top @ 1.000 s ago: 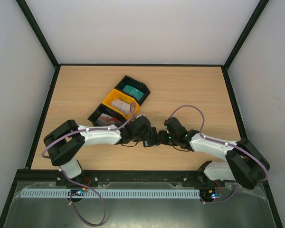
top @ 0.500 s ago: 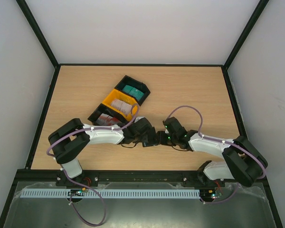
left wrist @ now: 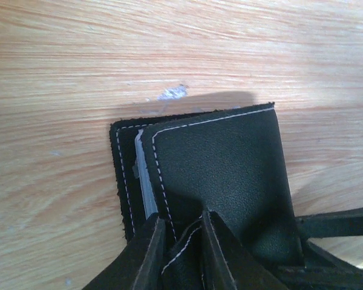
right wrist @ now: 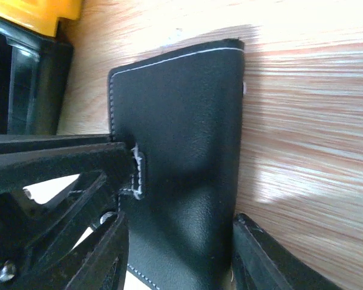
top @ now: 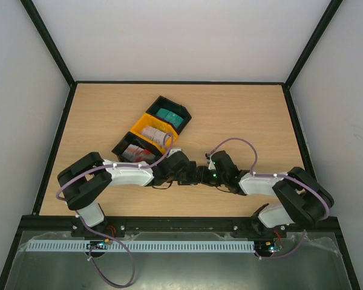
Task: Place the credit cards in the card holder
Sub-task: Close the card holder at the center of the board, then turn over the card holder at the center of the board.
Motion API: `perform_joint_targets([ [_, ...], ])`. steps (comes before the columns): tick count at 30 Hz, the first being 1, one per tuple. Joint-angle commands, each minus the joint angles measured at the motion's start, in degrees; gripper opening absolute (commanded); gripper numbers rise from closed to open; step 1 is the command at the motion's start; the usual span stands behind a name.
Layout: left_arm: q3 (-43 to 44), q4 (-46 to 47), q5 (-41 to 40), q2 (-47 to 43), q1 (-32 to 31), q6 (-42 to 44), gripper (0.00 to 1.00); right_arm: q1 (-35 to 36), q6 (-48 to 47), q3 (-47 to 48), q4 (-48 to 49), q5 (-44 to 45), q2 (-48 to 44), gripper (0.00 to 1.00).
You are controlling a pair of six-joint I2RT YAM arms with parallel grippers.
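Note:
The black card holder (left wrist: 224, 163) lies closed on the table, white stitching along its edges. A grey-white credit card (left wrist: 144, 181) shows edge-on inside its left side. My left gripper (left wrist: 180, 220) is shut on the holder's small stitched tab (right wrist: 137, 172). My right gripper (right wrist: 178, 226) clasps the holder across its width, one finger on each long edge. In the top view both grippers meet at the table's near middle, left gripper (top: 186, 174) against right gripper (top: 204, 175), hiding the holder. More credit cards lie in the bins: teal (top: 168, 115), grey-white (top: 156, 135), red-and-white (top: 133, 152).
A row of three bins runs diagonally behind the left arm: a black bin (top: 183, 112), a yellow bin (top: 140, 128) and a black bin (top: 120, 147). The yellow bin's corner (right wrist: 42, 15) and a black bin (right wrist: 24, 84) sit close to the holder.
The left jaws have closed from wide open onto the holder's tab. The right gripper has slid left toward the left one, and its jaws have narrowed a little.

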Motion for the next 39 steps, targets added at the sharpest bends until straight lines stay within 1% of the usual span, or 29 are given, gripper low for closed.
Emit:
perform_joint_targets([
  [1,-5.74,-7.32,1.22,2.94,0.49,-0.41,0.18,0.23,3.9,-4.49,9.97,-6.46,5.19,0.46],
  [5,-7.83,-5.84,2.4,3.11,0.62,-0.98,0.18,0.23,6.86,-5.81,18.32,-9.1,6.53,0.43],
  [9,-9.17,-4.5,3.37,3.25,0.67,-1.61,0.17,0.18,8.79,-5.51,22.58,-8.63,6.9,0.39],
  [18,-10.38,-3.26,4.02,3.07,0.8,-2.24,0.17,0.22,9.89,-3.83,24.54,-5.78,9.03,0.22],
  [22,-10.54,-3.03,4.28,2.76,0.87,-2.16,0.17,0.24,9.7,-3.75,22.69,-4.26,7.83,0.1],
  [23,-10.5,-2.95,4.41,2.46,0.85,-2.01,0.17,0.21,9.22,-3.65,21.31,-3.46,6.65,0.07],
  [25,-10.18,-2.92,4.76,1.24,0.92,-1.65,0.18,0.16,7.15,-2.54,15.47,-1.52,4.46,0.02],
  [28,-8.9,-3.94,4.71,-1.53,1.14,-0.81,0.24,0.24,2.56,-0.05,1.8,2.41,1.38,0.02],
  [33,-4.17,-9.15,2.15,-6.86,2.3,0.86,0.4,0.21,-4.44,4.32,-16.98,9.69,-2.2,0.02],
  [36,-1.36,-11.72,0.75,-10.67,3.45,2.01,0.45,0.26,-7.72,7.37,-26.86,14.22,-4.26,0.02],
  [39,0.65,-14.19,-0.59,-14.32,4.49,2.75,0.49,0.25,-9.92,12.09,-36.5,20.92,-5.86,0.02],
])
